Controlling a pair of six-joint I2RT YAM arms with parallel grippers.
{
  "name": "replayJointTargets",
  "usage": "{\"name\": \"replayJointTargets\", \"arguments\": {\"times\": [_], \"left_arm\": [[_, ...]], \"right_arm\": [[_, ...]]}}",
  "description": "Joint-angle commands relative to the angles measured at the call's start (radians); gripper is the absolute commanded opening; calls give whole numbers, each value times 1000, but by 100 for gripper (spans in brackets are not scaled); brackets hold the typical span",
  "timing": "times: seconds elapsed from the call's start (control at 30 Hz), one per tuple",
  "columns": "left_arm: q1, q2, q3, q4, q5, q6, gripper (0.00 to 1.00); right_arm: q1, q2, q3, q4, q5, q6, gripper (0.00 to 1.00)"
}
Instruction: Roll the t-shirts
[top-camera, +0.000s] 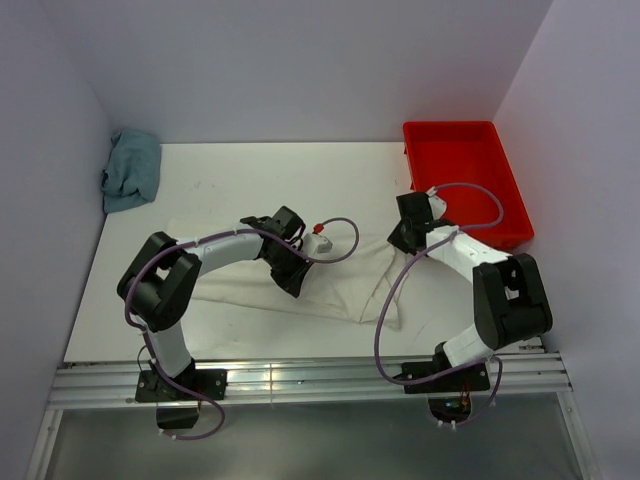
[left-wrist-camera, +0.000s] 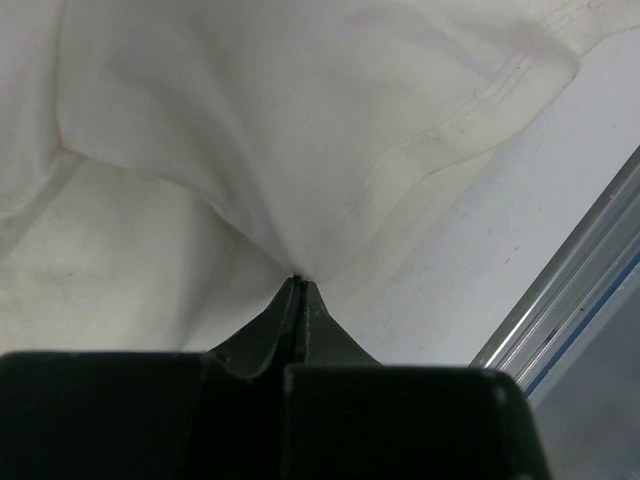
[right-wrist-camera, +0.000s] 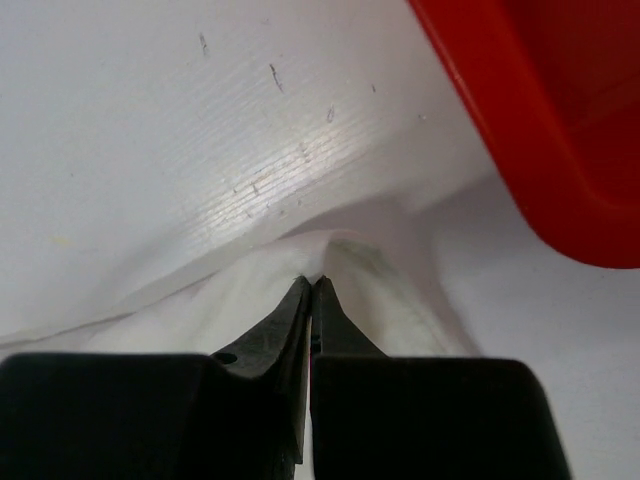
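Cream-white thin cotton t-shirt (top-camera: 335, 285) lies spread, wrinkled, across the middle of the white desk (top-camera: 250, 175), btwn the two arms. Left pincer (left-wrist-camera: 300, 282) is clamped on a pinch of fabric just beside a stitched hem. Right pincer (right-wrist-camera: 312, 283) is closed on a raised fold at the shirt's right edge, near the red plastic bin (top-camera: 465, 175). Step in hand, prob.: both grips set for drawing the cloth flat or folding it into a strip; no roll formed yet. Next move likely needs both arms pulling together w/ even tension, or the thin fabric may slip or bunch. Room: open desk toward the far wall. Bin crowds the right side, metal rail (top-camera: 300, 378) runs along the near edge, and a crumpled blue cloth (top-camera: 130, 170) sits in the far-left corner, well apart.
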Motion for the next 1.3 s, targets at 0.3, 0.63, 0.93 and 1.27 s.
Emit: {"name": "replayJointTargets", "arguments": {"times": [0.3,0.63,0.93,1.27], "left_arm": [[-6,-26,30,-16,-13,3,0],[-6,-91,119,-52,-32,1,29],[32,-210,197,-56,-136,-57,54],[405,-207,264,-155,-99,12,54]], "right_arm": [[-49,48,69,-22,28,-43,4],[-45,-102,99,-119,25,-51,54],[3,-322,8,-226,26,4,57],[397,-310,-66,-263,135,193,57]]}}
